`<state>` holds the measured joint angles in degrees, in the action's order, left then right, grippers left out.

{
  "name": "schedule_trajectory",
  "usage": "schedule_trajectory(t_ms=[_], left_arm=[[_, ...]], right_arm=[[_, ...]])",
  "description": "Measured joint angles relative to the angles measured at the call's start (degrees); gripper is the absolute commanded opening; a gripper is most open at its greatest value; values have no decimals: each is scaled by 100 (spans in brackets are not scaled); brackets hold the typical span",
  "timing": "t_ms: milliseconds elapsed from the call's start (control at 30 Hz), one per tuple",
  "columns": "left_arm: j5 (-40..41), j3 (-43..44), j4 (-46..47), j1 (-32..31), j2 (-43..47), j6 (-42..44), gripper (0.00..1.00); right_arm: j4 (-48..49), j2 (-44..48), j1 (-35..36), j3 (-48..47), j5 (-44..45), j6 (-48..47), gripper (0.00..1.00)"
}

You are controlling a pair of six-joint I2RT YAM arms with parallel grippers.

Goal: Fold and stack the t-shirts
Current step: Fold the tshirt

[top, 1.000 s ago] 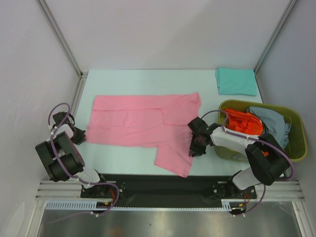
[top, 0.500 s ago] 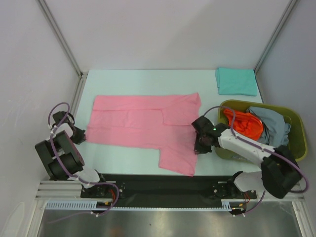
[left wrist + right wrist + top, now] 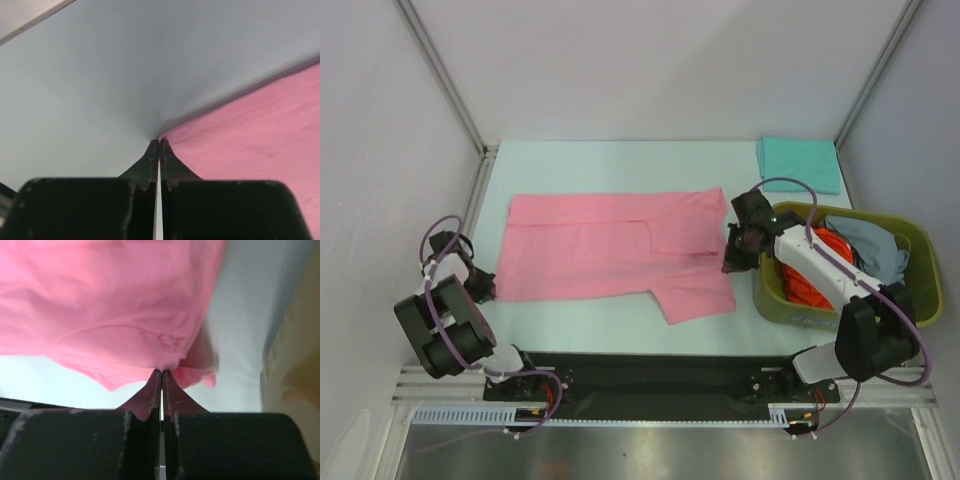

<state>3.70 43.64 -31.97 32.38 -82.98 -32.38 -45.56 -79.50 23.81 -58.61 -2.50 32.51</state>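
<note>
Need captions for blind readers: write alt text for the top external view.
A pink t-shirt lies flat on a table, the right gripper pinching its right edge, the left gripper shut at its near-left corner. A folded teal t-shirt lies far right; an olive-green basket holds an orange-red shirt and a grey-blue shirt.

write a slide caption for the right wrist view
Right gripper shut on the pink t-shirt, basket at the right edge.

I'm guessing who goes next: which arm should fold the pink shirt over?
Probably both together: right gripper is shut on the pink t-shirt, edge lifted; left gripper sits shut at its corner.
</note>
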Motion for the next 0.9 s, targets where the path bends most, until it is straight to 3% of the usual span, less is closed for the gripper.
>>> schedule_trajectory(t_ms=[433, 667, 900], left_arm=[[101, 313, -614, -111, -33, -70, 0], [59, 1211, -837, -339, -22, -74, 0], [26, 2192, -920, -619, -675, -76, 0]], right_arm=[[-192, -833, -529, -752, -575, -553, 0], [-282, -1502, -855, -1746, -745, -726, 0], [-306, -2249, -964, -2570, -883, -778, 0]])
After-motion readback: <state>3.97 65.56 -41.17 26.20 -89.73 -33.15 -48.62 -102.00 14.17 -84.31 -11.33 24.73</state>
